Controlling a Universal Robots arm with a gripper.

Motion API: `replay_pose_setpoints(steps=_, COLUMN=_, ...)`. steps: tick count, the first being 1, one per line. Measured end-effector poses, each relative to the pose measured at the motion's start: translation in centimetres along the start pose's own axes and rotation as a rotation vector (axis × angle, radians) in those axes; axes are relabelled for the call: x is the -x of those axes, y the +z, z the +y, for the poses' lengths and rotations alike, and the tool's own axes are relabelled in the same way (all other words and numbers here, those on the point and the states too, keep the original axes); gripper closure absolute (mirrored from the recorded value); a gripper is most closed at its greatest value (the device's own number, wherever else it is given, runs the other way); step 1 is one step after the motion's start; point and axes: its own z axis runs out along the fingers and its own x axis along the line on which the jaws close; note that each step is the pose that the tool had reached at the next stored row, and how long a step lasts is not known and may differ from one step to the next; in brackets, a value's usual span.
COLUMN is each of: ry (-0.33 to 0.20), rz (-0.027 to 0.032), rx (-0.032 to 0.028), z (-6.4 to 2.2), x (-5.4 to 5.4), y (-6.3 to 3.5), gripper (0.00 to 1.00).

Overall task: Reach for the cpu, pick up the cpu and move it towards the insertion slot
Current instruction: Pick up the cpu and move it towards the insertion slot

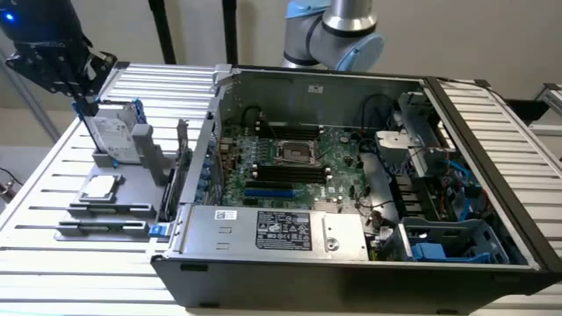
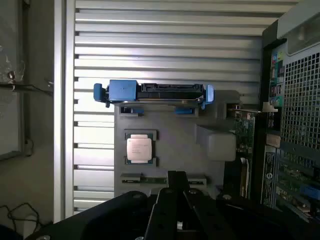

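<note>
The cpu (image 1: 99, 187) lies flat, metal top upward.

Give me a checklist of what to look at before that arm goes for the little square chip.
1. The cpu lies flat in its grey holder with nothing on top of it: ok.
2. Gripper is free of any load: ok.
3. Jaws are open wide enough to take the chip: not ok, they are shut.
4. Gripper is at the cpu: not ok, it hangs apart from it.
5. The upright hard drive stands clear of the cpu: ok.
6. The insertion slot is reachable through the open case: ok. Whether its frame is unlatched: cannot tell.
</note>
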Motion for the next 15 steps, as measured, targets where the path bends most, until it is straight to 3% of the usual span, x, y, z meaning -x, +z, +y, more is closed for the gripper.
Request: replay_pose_setpoints(steps=15, ry=0.0, rz=0.0004, rx=0.0, z=0.0, x=-0.24, y=0.09, gripper=0.89)
